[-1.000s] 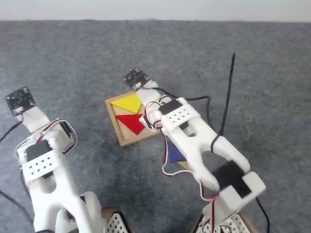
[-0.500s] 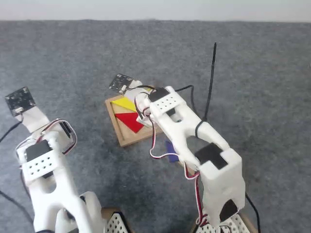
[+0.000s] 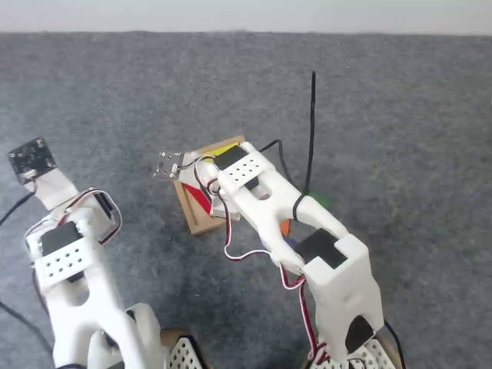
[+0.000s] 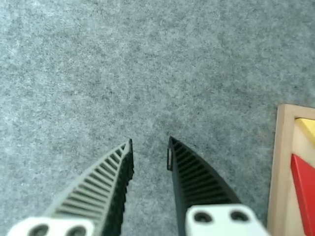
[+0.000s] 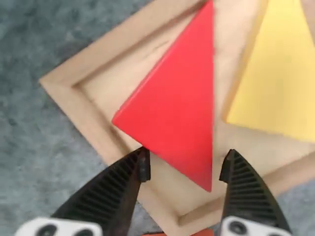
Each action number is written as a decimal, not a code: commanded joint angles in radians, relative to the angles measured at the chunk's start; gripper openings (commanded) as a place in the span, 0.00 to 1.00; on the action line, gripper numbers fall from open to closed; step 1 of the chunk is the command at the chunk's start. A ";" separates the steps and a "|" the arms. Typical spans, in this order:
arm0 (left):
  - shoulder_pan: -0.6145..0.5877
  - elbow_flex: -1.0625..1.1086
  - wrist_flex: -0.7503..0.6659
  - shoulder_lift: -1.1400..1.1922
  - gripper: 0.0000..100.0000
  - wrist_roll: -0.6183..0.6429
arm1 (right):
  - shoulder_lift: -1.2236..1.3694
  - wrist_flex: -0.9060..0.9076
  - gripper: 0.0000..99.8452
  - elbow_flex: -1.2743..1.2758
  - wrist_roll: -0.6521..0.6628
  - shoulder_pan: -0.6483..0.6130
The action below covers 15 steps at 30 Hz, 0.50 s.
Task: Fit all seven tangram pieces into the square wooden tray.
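The square wooden tray (image 5: 74, 88) holds a red triangle (image 5: 177, 123) and a yellow triangle (image 5: 275, 83) lying flat side by side. My right gripper (image 5: 186, 157) hangs open just above the tray, its fingers either side of a corner of the red triangle. In the high view my right arm (image 3: 246, 177) covers most of the tray (image 3: 192, 219), with bits of red (image 3: 201, 198) and yellow (image 3: 223, 148) showing. My left gripper (image 4: 150, 142) is open over bare carpet, with the tray's rim (image 4: 280, 162) off to one side.
Loose pieces lie on the grey carpet beside the tray, under the right arm: an orange one (image 3: 284, 227), a green one (image 3: 319, 201) and a blue one (image 3: 290, 244). A black cable (image 3: 311, 131) rises behind the arm. The left arm (image 3: 69, 261) stands at the near left.
My right arm has swung leftward across the tray, covering more of the red and yellow triangles and uncovering the orange and green pieces. The left arm has kept still.
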 commanded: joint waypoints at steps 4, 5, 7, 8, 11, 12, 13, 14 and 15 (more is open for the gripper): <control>0.006 -0.007 -0.023 0.000 0.11 -0.018 | 0.090 0.067 0.15 -0.118 0.026 -0.007; 0.006 -0.007 -0.023 0.000 0.11 -0.018 | 0.097 0.077 0.10 -0.132 0.025 -0.005; 0.006 -0.007 -0.023 0.000 0.11 -0.018 | 0.101 0.088 0.01 -0.147 0.023 -0.005; 0.006 -0.007 -0.023 0.000 0.11 -0.018 | 0.101 0.088 0.00 -0.149 0.023 -0.005; 0.006 -0.007 -0.023 0.000 0.11 -0.018 | 0.090 0.087 0.03 -0.152 -0.014 -0.005; 0.006 -0.007 -0.023 0.000 0.11 -0.018 | 0.076 0.087 0.02 -0.152 -0.026 -0.008; 0.006 -0.007 -0.023 0.000 0.11 -0.018 | 0.059 0.088 0.01 -0.149 -0.037 -0.010; 0.006 -0.007 -0.023 0.000 0.11 -0.018 | 0.038 0.088 0.01 -0.146 -0.046 -0.010; 0.006 -0.007 -0.023 0.000 0.11 -0.018 | 0.016 0.088 0.01 -0.144 -0.061 -0.012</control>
